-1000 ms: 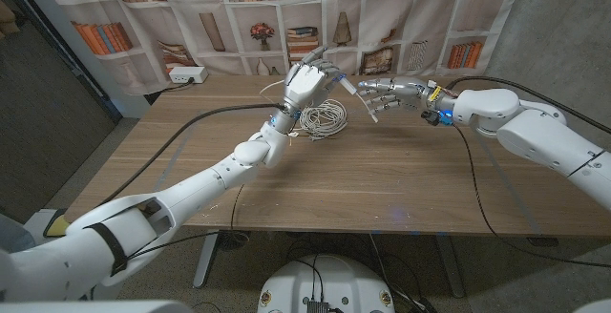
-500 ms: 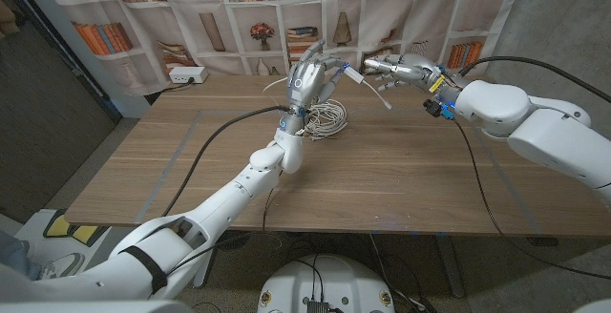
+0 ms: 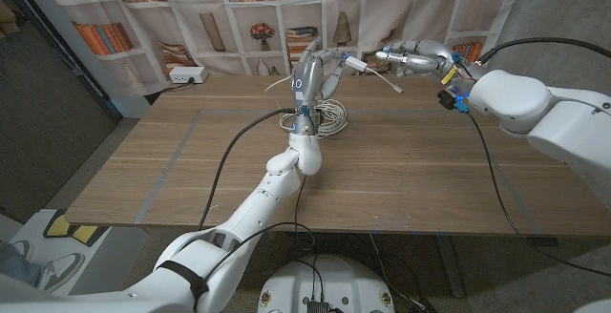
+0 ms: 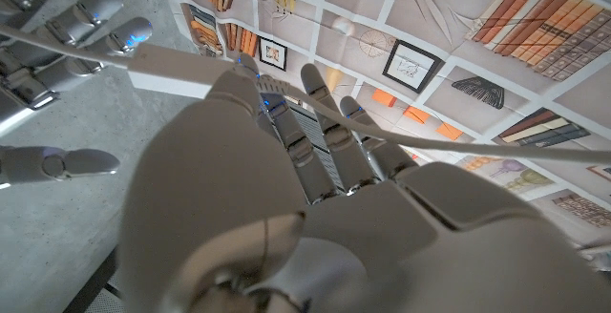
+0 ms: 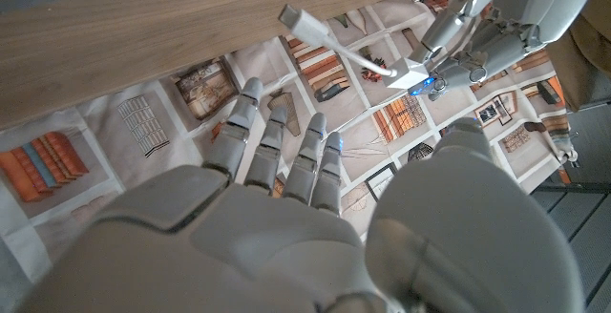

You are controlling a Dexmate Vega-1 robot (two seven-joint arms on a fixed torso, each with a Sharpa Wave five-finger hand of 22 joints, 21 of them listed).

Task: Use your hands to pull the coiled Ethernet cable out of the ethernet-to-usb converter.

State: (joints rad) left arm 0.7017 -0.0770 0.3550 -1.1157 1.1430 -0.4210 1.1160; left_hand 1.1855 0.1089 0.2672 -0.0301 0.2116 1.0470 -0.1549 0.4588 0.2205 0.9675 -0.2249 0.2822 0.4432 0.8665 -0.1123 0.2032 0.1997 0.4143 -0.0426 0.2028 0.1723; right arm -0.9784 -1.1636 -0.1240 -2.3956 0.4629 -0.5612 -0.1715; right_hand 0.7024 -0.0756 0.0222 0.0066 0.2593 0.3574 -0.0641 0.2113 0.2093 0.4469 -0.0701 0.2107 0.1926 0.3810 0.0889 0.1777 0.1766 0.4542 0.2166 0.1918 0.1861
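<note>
The right hand (image 5: 286, 208) shows from its palm side, fingers extended toward a bookshelf-printed backdrop (image 5: 191, 89); beyond them the left hand (image 5: 496, 17) holds a small white converter (image 5: 412, 73) at its fingertips; a short white lead with a USB plug (image 5: 298, 19) juts from the converter, crossing the wooden table's (image 5: 143, 27) edge

No text, label, brand or number could be read in any of the views. The backdrop (image 3: 239, 8) behind the table was printed with rows of books, but their spines were too small and blurred to show any title. The framed pictures printed on it carried drawings only, without words that could be made out.
</note>
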